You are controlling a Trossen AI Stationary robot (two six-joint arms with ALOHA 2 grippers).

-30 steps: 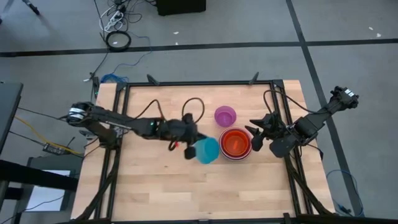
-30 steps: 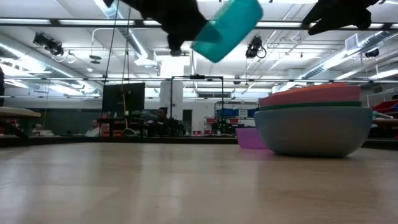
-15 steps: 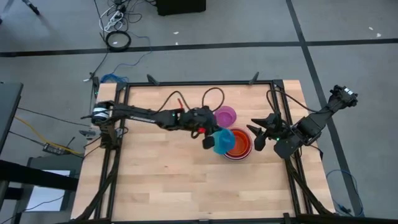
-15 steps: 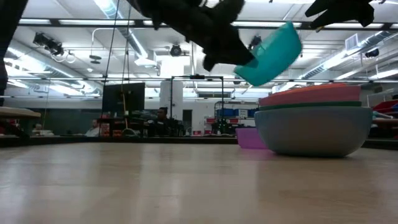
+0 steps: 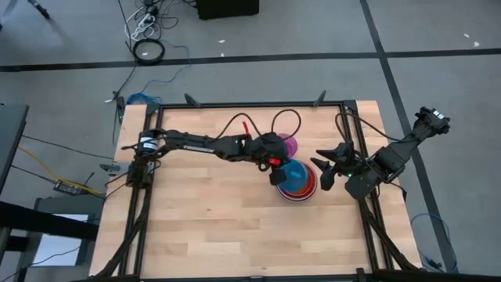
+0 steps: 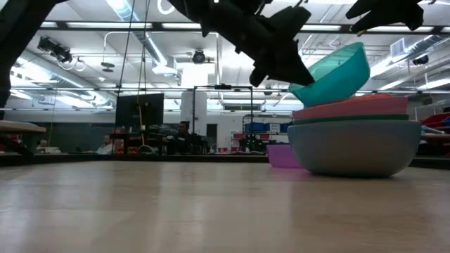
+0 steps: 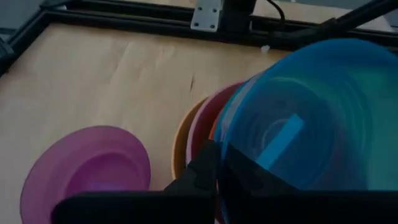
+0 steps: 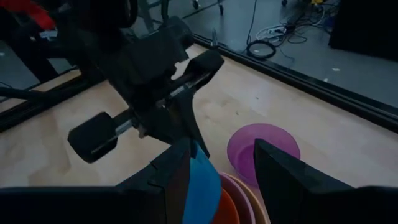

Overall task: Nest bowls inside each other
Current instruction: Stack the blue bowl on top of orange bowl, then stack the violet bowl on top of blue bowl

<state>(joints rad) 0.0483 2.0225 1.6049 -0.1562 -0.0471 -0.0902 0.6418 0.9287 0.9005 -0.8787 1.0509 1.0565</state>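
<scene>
My left gripper [image 5: 277, 170] reaches from the table's left and is shut on a teal bowl [image 5: 294, 174], which it holds tilted over a stack of nested bowls [image 5: 307, 190]. In the low view the teal bowl [image 6: 332, 74] hangs just above the stack's pink and green rims [image 6: 351, 112]. A single purple bowl [image 5: 289, 144] stands upright on the table just beyond the stack. My right gripper [image 5: 324, 168] hovers open to the right of the stack, holding nothing. My left gripper holds the teal bowl by its rim [image 7: 225, 148] on the side toward the table's left, one finger inside and one outside. The fingers [image 6: 285, 69] come slanting down from the left. The bowl is tilted, its mouth toward the gripper. I cannot tell whether its lower side [image 6: 304, 98] touches the stack.
A black frame [image 5: 250, 104] runs along the table's edges. Bare wood [image 5: 203, 219] lies open on the near and left parts of the table. People and equipment show in the room beyond the far edge.
My left gripper has carried the teal bowl toward the table's right and a little down, from left of the stack to over it. The bowl has stayed tilted in the hold.
</scene>
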